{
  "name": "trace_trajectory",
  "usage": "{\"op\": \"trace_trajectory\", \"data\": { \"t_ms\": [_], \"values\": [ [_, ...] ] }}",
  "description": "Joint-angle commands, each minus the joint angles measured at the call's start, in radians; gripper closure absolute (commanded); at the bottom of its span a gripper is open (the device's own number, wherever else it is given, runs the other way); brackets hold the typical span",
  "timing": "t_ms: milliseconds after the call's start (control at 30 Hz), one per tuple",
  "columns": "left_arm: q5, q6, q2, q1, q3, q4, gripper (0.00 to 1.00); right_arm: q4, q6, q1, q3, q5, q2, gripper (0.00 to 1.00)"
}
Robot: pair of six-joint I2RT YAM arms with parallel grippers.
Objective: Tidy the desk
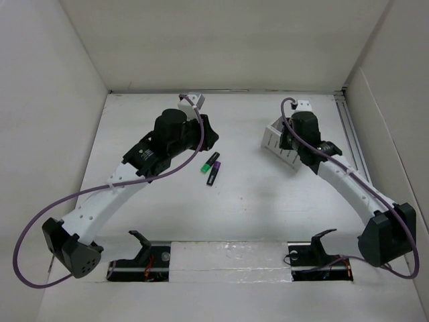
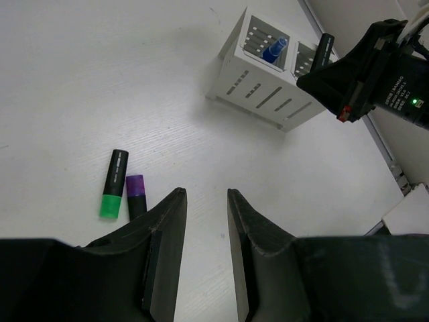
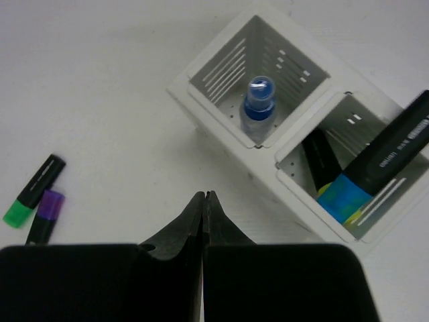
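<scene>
1. White panel walls (image 1: 53,80) close in the desk (image 1: 248,201), a flat matte white top that spreads out beneath and ahead of both grippers. A metal rail (image 1: 352,134) runs along its edge, outboard of the right arm.
2. The left gripper (image 2: 204,194) hangs above the desk with its fingers parted by a modest gap. Nothing is between them.
3. Ahead of that gripper and off to its left, two highlighters lie flat on the desk side by side, close together or touching. One is the green-capped highlighter (image 2: 112,183) and the other the purple-capped highlighter (image 2: 136,194). The purple one is the nearer to the fingers.
4. Farther ahead of the left gripper and to its right stands the white two-compartment box (image 2: 261,87), well apart from the two highlighters.
5. The right gripper (image 3: 204,196) has its fingers pressed flat together and grips nothing. It sits just short of the box, whose slotted wall rises directly in front of the fingertips.
6. In the compartment straight ahead of the right gripper a blue-capped marker (image 3: 258,107) stands upright.
7. In the compartment ahead and to its right a black highlighter with a blue end (image 3: 382,161) leans at a tilt, blue end down. A second dark pen (image 3: 320,157) lies beside it, partly hidden.
8. From the right wrist, the green and purple highlighters lie well off to the gripper's left.
</scene>
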Motion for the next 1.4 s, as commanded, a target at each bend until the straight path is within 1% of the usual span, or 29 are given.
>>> {"op": "trace_trajectory", "data": {
  "t_ms": [0, 33, 67, 100, 133, 167, 233, 267, 300, 333, 400, 533, 633, 700, 833, 967, 1233, 1300, 1333, 1367],
  "values": [
    [-0.002, -0.009, -0.004, -0.003, 0.002, 0.052, 0.73, 0.010, -0.066, 0.053, 0.082, -0.199, 0.027, 1.00],
    [-0.002, -0.009, 0.001, -0.003, 0.001, 0.052, 0.73, -0.002, -0.051, 0.084, 0.086, -0.204, 0.044, 1.00],
    [-0.002, -0.009, 0.001, -0.003, -0.001, 0.052, 0.73, -0.004, -0.041, 0.153, 0.081, -0.210, 0.060, 0.99],
    [-0.002, -0.010, 0.002, -0.003, -0.001, 0.053, 0.73, -0.001, -0.035, 0.194, 0.071, -0.211, 0.096, 0.93],
    [-0.008, -0.012, -0.002, -0.003, -0.010, 0.055, 0.73, -0.005, 0.007, 0.310, 0.063, -0.169, 0.137, 0.85],
    [-0.008, -0.012, -0.002, -0.003, -0.010, 0.055, 0.73, -0.005, 0.008, 0.311, 0.063, -0.168, 0.137, 0.81],
    [-0.014, -0.010, -0.007, -0.003, -0.016, 0.055, 0.73, -0.019, 0.069, 0.377, 0.073, -0.094, 0.192, 0.68],
    [-0.019, -0.007, -0.007, -0.003, -0.015, 0.055, 0.73, -0.019, 0.080, 0.426, 0.078, -0.074, 0.206, 0.51],
    [-0.024, -0.004, -0.008, -0.003, -0.007, 0.052, 0.73, -0.018, 0.097, 0.446, 0.087, -0.051, 0.238, 0.43],
    [-0.024, 0.000, -0.005, -0.003, -0.002, 0.049, 0.73, -0.008, 0.100, 0.458, 0.093, -0.049, 0.255, 0.37],
    [-0.036, 0.009, -0.007, -0.003, 0.010, 0.047, 0.73, -0.011, 0.109, 0.468, 0.119, -0.066, 0.294, 0.31],
    [-0.042, 0.014, -0.031, -0.003, 0.004, 0.052, 0.73, -0.042, 0.103, 0.468, 0.205, -0.064, 0.425, 0.30],
    [-0.041, 0.016, -0.065, -0.003, 0.001, 0.052, 0.74, -0.059, 0.094, 0.477, 0.282, -0.049, 0.485, 0.31],
    [-0.091, 0.019, -0.085, -0.003, 0.013, 0.053, 0.74, -0.065, 0.095, 0.477, 0.329, -0.041, 0.551, 0.31],
    [-0.125, 0.023, -0.152, -0.003, 0.045, 0.055, 0.73, -0.100, 0.127, 0.477, 0.414, -0.011, 0.680, 0.32],
    [-0.128, 0.034, -0.160, -0.003, 0.068, 0.023, 0.73, -0.105, 0.143, 0.477, 0.440, 0.012, 0.712, 0.34],
    [-0.160, 0.048, -0.186, -0.003, 0.047, 0.000, 0.72, -0.142, 0.160, 0.477, 0.518, 0.046, 0.812, 0.36],
    [-0.165, 0.052, -0.183, -0.003, 0.053, -0.009, 0.72, -0.163, 0.164, 0.477, 0.538, 0.058, 0.832, 0.39],
    [-0.166, 0.054, -0.183, -0.003, 0.053, -0.011, 0.72, -0.171, 0.169, 0.477, 0.549, 0.068, 0.841, 0.46],
    [-0.166, 0.054, -0.183, -0.003, 0.053, -0.011, 0.72, -0.172, 0.173, 0.477, 0.544, 0.074, 0.841, 0.47]
  ]
}}
